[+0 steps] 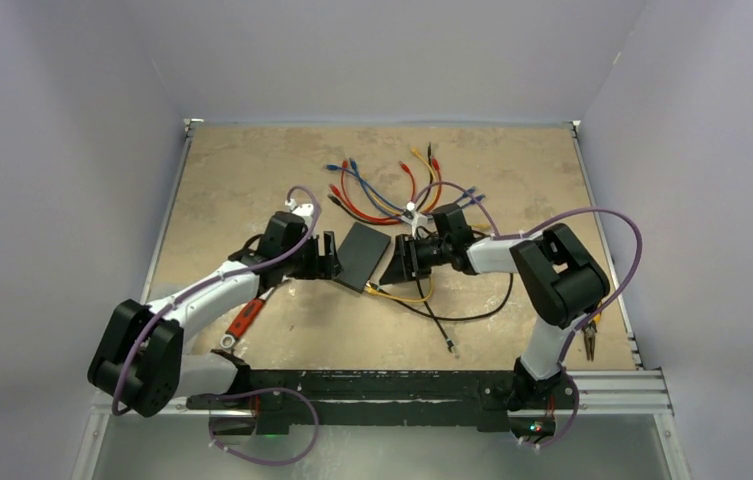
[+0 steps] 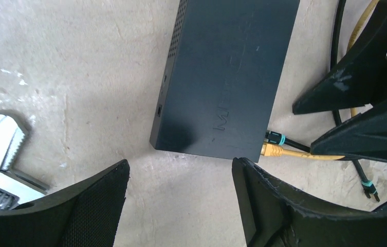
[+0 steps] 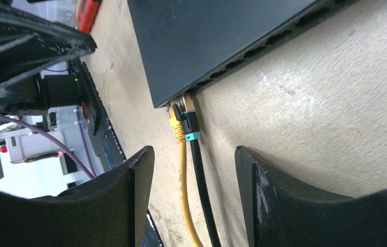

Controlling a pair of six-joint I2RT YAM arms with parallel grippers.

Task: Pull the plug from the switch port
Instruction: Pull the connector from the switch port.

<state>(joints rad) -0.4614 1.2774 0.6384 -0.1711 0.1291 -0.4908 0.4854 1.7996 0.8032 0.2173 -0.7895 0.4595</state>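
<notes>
The switch is a flat black box lying mid-table, also seen in the left wrist view and the right wrist view. A yellow plug and a black plug with a teal band sit side by side in the end ports of its socket edge. My right gripper is open and straddles both cables just behind the plugs, its fingers apart from them. My left gripper is open at the switch's near short end, holding nothing. Both plugs show in the left wrist view too, the yellow plug below the black one.
A bundle of red, blue and orange patch cables lies at the back. An orange-handled wrench lies beside the left arm, with its jaw in the left wrist view. Pliers lie by the right edge. A loose black cable trails forward.
</notes>
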